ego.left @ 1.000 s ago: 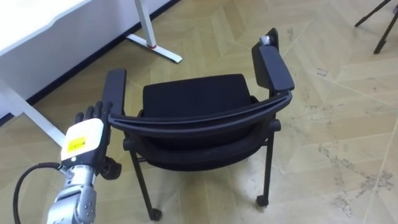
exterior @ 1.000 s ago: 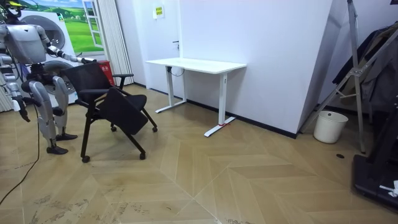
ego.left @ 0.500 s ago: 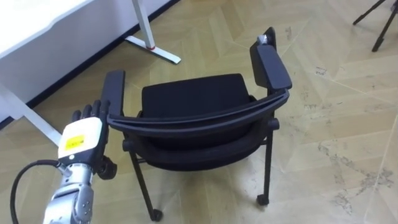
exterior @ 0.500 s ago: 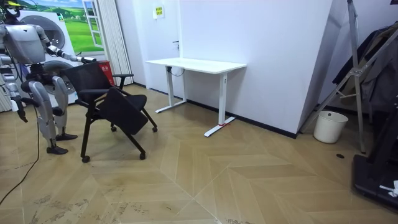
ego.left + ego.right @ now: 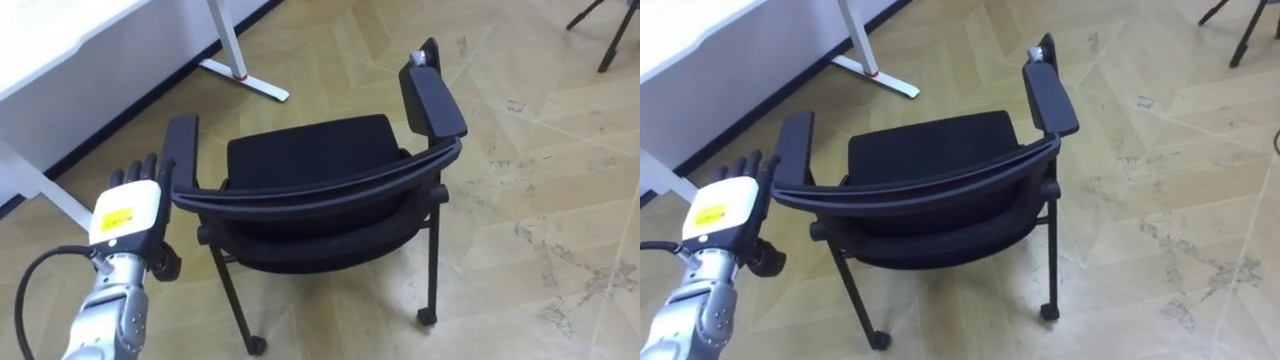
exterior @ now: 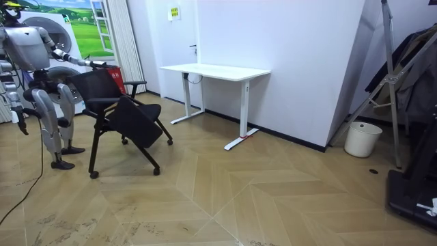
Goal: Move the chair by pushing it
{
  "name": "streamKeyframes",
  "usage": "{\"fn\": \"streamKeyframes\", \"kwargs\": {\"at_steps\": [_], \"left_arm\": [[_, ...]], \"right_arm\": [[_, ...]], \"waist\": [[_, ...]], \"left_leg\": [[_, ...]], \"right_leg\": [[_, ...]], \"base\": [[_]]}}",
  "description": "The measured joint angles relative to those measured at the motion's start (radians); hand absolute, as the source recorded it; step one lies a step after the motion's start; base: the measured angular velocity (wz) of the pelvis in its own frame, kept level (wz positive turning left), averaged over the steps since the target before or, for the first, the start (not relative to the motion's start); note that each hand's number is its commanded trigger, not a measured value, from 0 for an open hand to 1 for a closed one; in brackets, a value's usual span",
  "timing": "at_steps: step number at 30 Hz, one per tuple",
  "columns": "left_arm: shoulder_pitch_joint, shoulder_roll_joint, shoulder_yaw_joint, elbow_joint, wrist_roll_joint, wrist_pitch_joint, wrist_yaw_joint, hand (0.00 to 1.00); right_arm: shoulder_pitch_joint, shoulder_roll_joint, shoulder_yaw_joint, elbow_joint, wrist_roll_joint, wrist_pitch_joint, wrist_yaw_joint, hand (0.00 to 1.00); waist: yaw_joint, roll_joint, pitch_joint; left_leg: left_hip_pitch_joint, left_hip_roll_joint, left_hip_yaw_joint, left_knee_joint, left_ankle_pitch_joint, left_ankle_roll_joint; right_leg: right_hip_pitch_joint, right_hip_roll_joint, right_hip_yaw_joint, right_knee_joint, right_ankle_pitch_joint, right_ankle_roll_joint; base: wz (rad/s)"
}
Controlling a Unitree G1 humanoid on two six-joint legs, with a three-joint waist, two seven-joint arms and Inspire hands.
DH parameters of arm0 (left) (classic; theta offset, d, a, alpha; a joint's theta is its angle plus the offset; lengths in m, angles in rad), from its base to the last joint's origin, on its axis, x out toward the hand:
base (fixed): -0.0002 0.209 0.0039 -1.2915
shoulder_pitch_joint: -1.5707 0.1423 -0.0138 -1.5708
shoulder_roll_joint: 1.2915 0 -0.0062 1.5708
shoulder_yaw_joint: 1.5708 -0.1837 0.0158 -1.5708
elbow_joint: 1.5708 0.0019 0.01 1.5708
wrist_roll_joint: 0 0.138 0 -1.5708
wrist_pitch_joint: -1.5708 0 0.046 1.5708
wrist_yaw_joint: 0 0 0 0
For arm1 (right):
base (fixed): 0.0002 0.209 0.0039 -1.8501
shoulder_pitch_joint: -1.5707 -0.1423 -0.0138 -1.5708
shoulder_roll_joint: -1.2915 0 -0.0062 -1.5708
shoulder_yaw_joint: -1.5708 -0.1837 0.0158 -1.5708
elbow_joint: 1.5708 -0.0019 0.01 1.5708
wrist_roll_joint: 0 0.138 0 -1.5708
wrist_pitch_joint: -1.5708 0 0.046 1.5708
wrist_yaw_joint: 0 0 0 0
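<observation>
A black chair with two armrests stands on the wooden floor right before me, its curved backrest nearest. My left hand is at the backrest's left end, beside the left armrest, fingers straight and pointing forward. I cannot tell whether it touches the chair. In the room view I stand behind the chair, left arm stretched to it. My right hand hangs at my side, too small to read.
A white desk stands ahead on the left, its foot close to the chair's front. Dark stand legs show at far right. The room view has a white bin and a rack at its right.
My left hand has drifted slightly left and up beside the armrest. The chair stands much as before.
</observation>
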Motion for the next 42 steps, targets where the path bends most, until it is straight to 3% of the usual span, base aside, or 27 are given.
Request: {"fn": "streamKeyframes", "kwargs": {"at_steps": [6, 9, 22, 32, 42], "left_arm": [[-0.074, 0.007, -0.044, -0.109, 0.003, -0.034, -0.008, 0.00], [-0.073, 0.006, -0.077, -0.132, 0.004, -0.036, -0.013, 0.00], [-0.075, 0.007, -0.079, -0.187, 0.068, -0.035, -0.050, 0.00], [-0.076, 0.007, -0.081, -0.192, 0.068, -0.036, -0.053, 0.00], [-0.076, 0.007, -0.164, -0.208, 0.058, -0.035, -0.081, 0.00]], "right_arm": [[-0.006, -0.001, 0.002, -0.011, -0.011, -0.001, 0.007, 0.00], [-0.006, -0.003, 0.022, -0.009, -0.012, 0.000, 0.015, 0.00], [-0.018, -0.007, 0.117, -0.001, 0.016, -0.012, 0.009, 0.00], [-0.021, -0.005, 0.118, 0.001, 0.023, -0.013, 0.011, 0.00], [-0.048, -0.004, 0.117, -0.003, 0.021, -0.008, -0.009, 0.00]], "waist": [[0.004, 0.000, -0.0003], [0.010, -0.002, 0.0004], [0.017, -0.009, -0.0003], [0.014, -0.013, -0.0002], [0.005, -0.015, 0.0007]], "left_leg": [[0.004, -0.001, 0.004, 0.000, 0.000, 0.000], [0.001, 0.000, 0.005, 0.000, 0.000, 0.000], [-0.015, 0.000, 0.004, 0.001, 0.000, 0.000], [-0.016, 0.000, 0.001, 0.001, 0.000, 0.000], [-0.013, 0.000, 0.001, 0.000, 0.000, 0.000]], "right_leg": [[0.000, 0.004, 0.019, -0.005, 0.000, 0.001], [-0.001, 0.006, 0.021, -0.008, 0.001, 0.000], [-0.014, 0.004, 0.021, -0.009, 0.001, 0.001], [-0.014, 0.004, 0.020, -0.011, 0.001, 0.001], [-0.013, 0.005, 0.025, -0.011, 0.001, 0.001]], "base": [[-0.08], [-0.03], [0.01], [0.00], [-0.01]]}}
